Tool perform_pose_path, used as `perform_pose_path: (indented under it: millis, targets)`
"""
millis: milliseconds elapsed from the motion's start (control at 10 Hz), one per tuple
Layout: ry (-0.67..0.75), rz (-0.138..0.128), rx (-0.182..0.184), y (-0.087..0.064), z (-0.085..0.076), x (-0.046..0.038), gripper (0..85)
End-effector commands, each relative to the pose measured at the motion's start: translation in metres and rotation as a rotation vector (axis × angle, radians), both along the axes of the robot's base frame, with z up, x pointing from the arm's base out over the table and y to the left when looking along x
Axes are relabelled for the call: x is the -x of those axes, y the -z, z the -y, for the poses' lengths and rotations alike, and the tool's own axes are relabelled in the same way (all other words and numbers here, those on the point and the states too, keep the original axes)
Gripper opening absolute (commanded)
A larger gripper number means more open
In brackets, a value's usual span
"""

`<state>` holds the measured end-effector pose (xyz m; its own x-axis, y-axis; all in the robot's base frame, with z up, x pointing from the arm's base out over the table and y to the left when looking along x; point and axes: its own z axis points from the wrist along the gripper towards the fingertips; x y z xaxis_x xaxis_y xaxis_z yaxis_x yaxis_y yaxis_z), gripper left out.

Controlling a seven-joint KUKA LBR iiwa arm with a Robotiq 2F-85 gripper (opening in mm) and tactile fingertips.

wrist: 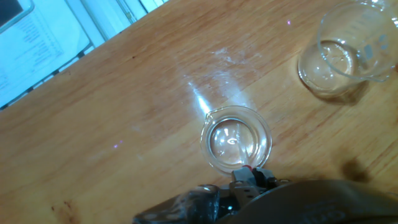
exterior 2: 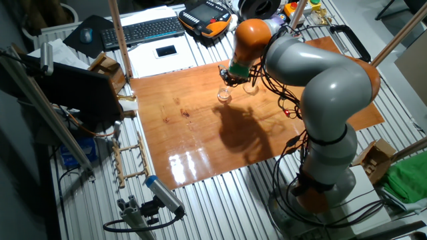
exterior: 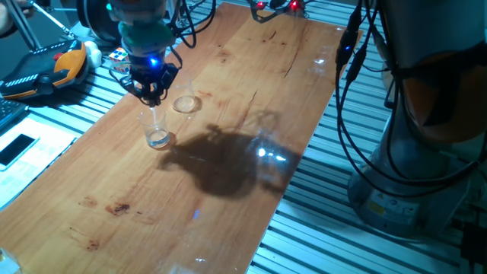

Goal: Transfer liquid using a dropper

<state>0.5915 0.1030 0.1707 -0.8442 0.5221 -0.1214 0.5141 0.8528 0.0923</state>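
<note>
Clear thin dropper (exterior: 154, 116) with small red bulb, pinched in the closed two-finger gripper (exterior: 151, 93), tip over the small clear glass cup (exterior: 158, 137) near another clear glass cup; likely hazards: off-centre descent tipping the cup, over-squeeze spilling liquid.

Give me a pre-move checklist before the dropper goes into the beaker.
1. Tool above beaker: ok.
2. Dropper at the tool, red bulb showing in hand view: ok; firmness of grip: cannot tell.
3. Beaker upright, mouth unobstructed: ok.
4. Liquid in beaker: cannot tell, only a faint glint.
5. Second cup apart from beaker: ok.
6. Dropper tip centred over the mouth: cannot tell.
</note>
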Motion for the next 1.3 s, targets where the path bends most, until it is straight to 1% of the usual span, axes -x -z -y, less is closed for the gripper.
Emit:
perform_pose_path:
  millis: [0,100,400,700,1200]
  targets:
    - [0.002,0.003,0.004,0.003,-0.001,-0.0003,1.0]
    - [-0.001,0.001,0.014,0.005,-0.001,-0.0011,1.0]
    - [0.000,0.001,0.012,0.012,-0.001,-0.0026,1.0]
    - [-0.004,0.002,0.018,0.016,-0.001,-0.0039,1.0]
    - [-0.003,-0.002,0.011,0.026,0.000,-0.0074,1.0]
